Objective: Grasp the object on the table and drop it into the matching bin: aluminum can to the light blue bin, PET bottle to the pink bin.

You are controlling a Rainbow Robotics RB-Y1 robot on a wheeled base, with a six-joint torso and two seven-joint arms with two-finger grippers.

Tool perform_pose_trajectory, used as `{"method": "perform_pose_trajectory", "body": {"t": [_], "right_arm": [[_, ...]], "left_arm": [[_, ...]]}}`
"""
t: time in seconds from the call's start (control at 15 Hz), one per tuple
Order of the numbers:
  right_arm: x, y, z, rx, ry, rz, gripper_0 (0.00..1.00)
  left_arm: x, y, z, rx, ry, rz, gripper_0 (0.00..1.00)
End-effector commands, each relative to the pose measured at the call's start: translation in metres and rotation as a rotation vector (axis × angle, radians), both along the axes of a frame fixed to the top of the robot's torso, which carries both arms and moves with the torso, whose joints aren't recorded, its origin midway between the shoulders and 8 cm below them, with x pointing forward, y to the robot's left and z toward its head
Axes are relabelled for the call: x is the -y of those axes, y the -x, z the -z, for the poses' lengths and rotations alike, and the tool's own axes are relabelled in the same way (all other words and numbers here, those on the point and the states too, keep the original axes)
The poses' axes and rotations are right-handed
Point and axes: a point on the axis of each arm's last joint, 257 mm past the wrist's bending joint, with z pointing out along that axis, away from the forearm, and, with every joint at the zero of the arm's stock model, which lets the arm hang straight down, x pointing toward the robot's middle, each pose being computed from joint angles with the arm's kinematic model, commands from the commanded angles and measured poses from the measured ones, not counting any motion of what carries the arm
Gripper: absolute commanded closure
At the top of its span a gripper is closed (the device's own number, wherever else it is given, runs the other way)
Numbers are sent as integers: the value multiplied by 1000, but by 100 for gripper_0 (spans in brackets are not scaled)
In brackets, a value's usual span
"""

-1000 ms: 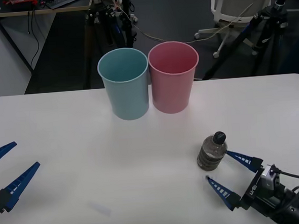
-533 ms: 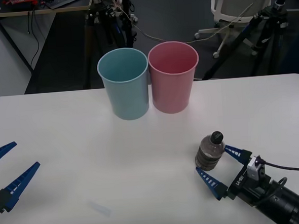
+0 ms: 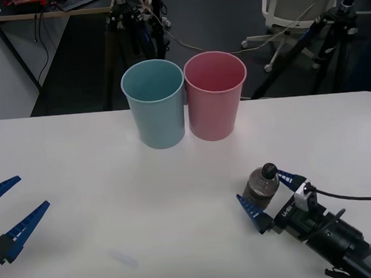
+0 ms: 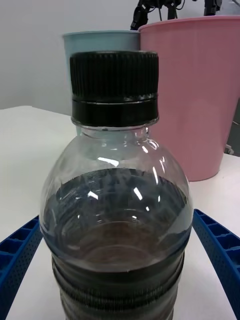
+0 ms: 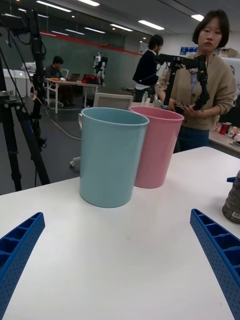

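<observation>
On the white table (image 3: 100, 182), the right gripper (image 3: 264, 197) spreads wide around the bottle (image 3: 261, 186); the left gripper (image 3: 10, 213) gapes, idle.

Even, bright overhead lighting from ceiling strip lights (image 5: 150, 25); soft faint shadows on the table (image 3: 112, 181); small glare spots on the PET bottle (image 4: 115, 200), which looms close; background room dimmer, slightly soft.

No readable text, label, brand, number or sign appears anywhere; the PET bottle (image 4: 116, 200), the pink bin (image 3: 215, 96) and the light blue bin (image 3: 154, 104) carry no legible markings.
</observation>
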Motion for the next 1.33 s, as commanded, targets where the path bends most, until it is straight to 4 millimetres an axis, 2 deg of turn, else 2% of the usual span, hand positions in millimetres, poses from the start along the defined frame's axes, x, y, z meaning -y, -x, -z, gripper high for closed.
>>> {"method": "perform_pose_trajectory", "body": {"t": [0.07, 0.2, 0.27, 0.4, 0.47, 0.73, 0.93, 1.13, 1.33], "right_arm": [[-3, -7, -3, 6, 0, 11, 0], [-5, -9, -5, 11, -1, 10, 0], [-5, -9, -6, 12, -3, 9, 20], [-5, -9, -5, 8, -5, 10, 83], [-5, -9, -5, 8, -6, 10, 91], [-3, -9, -5, 6, -6, 12, 100], [2, -8, -5, 5, -7, 13, 100], [17, 1, -5, -5, -16, 8, 100], [37, 20, -10, -19, -22, 12, 100]], "left_arm": [[0, 0, 0, 0, 0, 0, 0], [0, 0, 0, 0, 0, 0, 0], [0, 0, 0, 0, 0, 0, 0], [0, 0, 0, 0, 0, 0, 0], [0, 0, 0, 0, 0, 0, 0], [0, 0, 0, 0, 0, 0, 0], [0, 0, 0, 0, 0, 0, 0], [0, 0, 0, 0, 0, 0, 0], [0, 0, 0, 0, 0, 0, 0]]}}
